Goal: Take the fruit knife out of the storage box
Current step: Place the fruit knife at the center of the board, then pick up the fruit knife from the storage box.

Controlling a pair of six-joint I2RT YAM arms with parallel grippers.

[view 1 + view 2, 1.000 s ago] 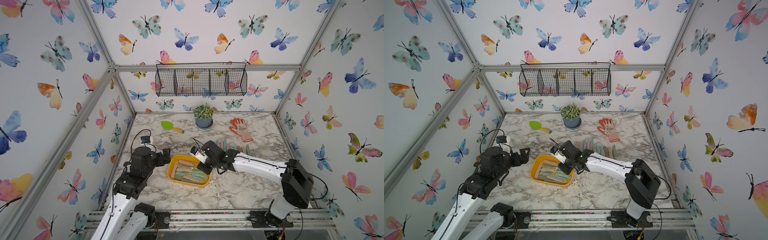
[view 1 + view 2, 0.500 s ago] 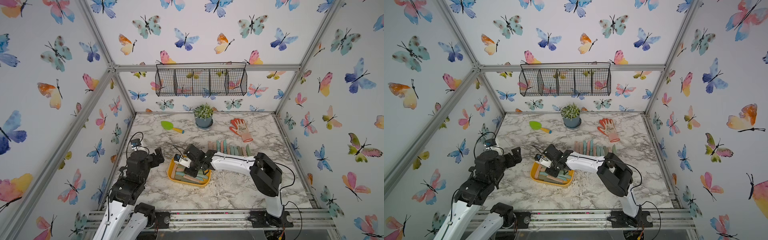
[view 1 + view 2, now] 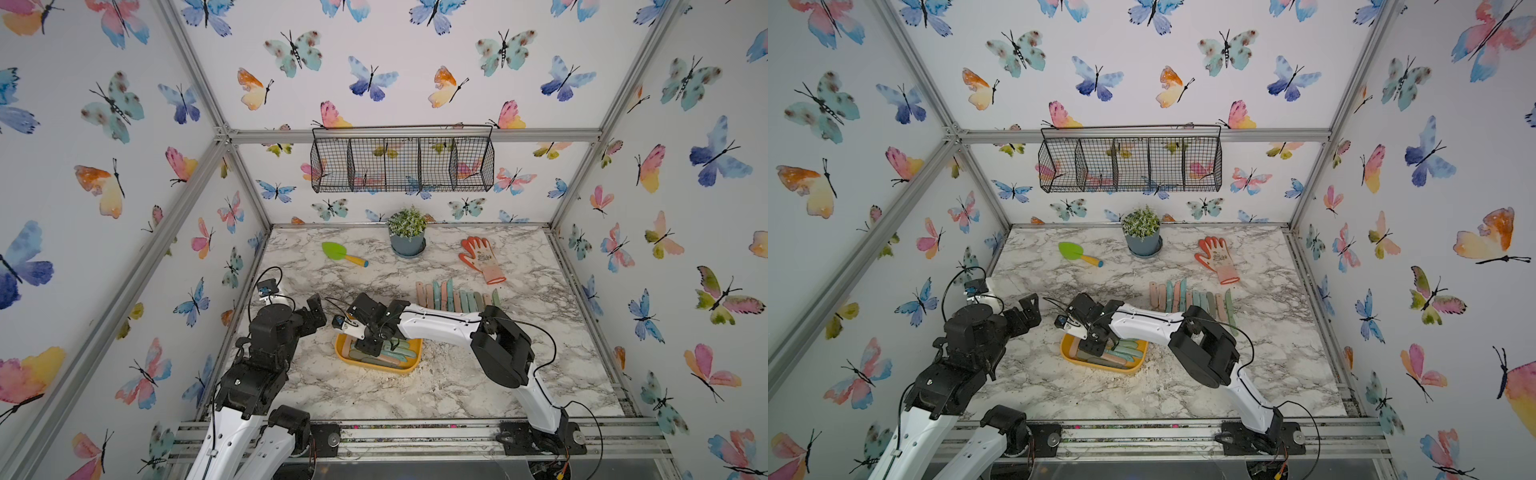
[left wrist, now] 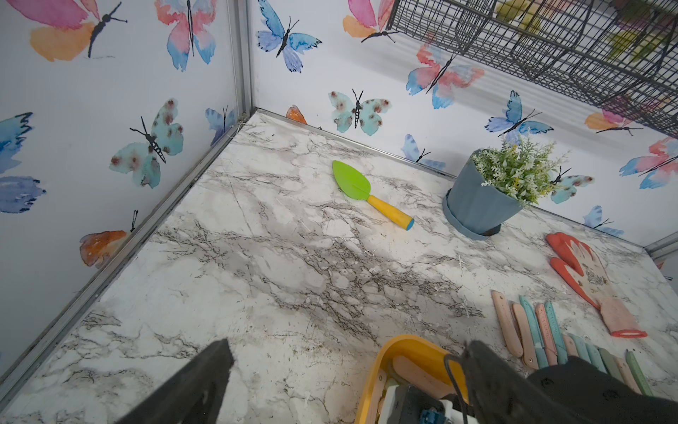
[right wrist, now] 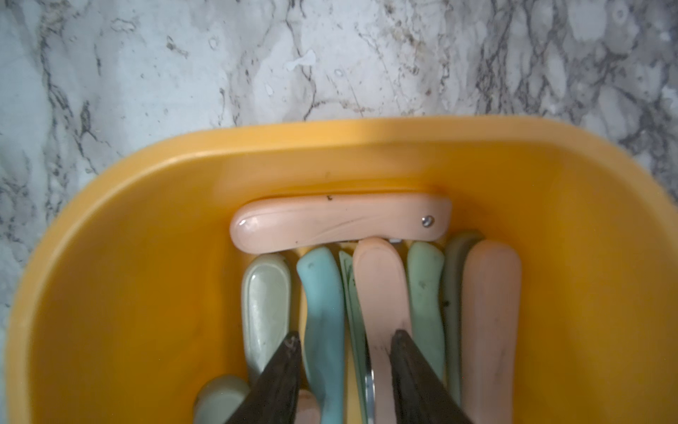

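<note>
The yellow-orange storage box (image 3: 376, 368) (image 3: 1100, 368) (image 5: 367, 154) sits on the marble table near the front left and holds several folded fruit knives in pink, blue and green. One pink fruit knife (image 5: 337, 224) lies crosswise against the box wall. My right gripper (image 5: 345, 337) (image 3: 368, 345) (image 3: 1094, 345) is down inside the box, open. A blue fruit knife (image 5: 323, 312) and a thin green one show between its fingers. My left gripper (image 4: 345, 370) (image 3: 313, 309) hangs open just left of the box (image 4: 370, 378), holding nothing.
A row of several fruit knives (image 3: 455, 297) (image 4: 543, 330) lies on the table right of the box. At the back are a green trowel (image 3: 343, 253), a potted plant (image 3: 407, 235) and an orange glove (image 3: 482, 259). A black wire basket (image 3: 401, 164) hangs on the back wall.
My right arm swung left from the box's far right corner and lowered its gripper into the box. My left gripper drew back slightly to the left.
</note>
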